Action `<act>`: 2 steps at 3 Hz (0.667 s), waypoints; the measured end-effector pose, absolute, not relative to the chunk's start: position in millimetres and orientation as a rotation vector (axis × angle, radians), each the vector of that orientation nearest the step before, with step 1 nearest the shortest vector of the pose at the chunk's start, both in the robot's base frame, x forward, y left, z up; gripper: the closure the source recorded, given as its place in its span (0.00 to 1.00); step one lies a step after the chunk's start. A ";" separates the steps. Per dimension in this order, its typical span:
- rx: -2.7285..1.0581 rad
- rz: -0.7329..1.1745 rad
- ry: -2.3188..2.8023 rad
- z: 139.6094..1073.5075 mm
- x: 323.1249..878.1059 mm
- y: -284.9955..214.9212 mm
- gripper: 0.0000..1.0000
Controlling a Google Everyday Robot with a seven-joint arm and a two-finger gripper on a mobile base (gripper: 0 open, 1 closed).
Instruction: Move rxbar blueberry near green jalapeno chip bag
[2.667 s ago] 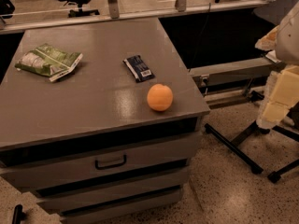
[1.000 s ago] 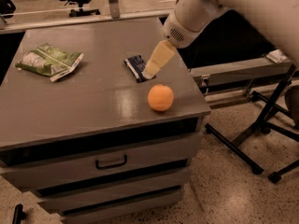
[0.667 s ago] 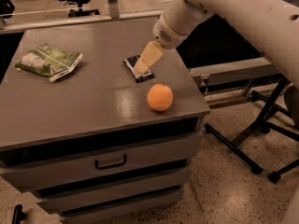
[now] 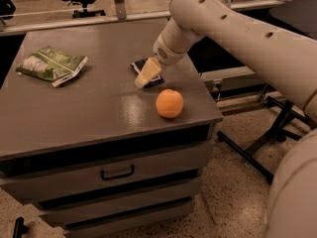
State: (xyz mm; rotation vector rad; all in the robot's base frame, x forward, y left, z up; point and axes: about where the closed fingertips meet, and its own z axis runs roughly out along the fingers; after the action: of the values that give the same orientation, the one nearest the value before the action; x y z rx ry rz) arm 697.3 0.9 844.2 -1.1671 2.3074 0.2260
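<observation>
On the grey cabinet surface (image 4: 99,108), your gripper (image 4: 142,82) has dropped over the dark navy-blue wrapped bar (image 4: 138,65); clamped or not, you cannot tell. Pickup seems next.

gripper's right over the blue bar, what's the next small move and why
Probably lower the gripper the last bit onto the rxbar blueberry and grasp it. The gripper sits over the bar, which lies flat on the cabinet top, well right of the green jalapeno chip bag. The orange is close in front, so come straight down.
</observation>
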 end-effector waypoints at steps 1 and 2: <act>-1.101 0.220 2.360 817.7 706.5 -0.6 0.39; -1.101 0.220 2.361 826.6 706.5 -0.5 0.62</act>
State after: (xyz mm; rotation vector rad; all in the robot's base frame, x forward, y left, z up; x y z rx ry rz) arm 706.5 -0.5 826.6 -1.1008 2.3606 0.2203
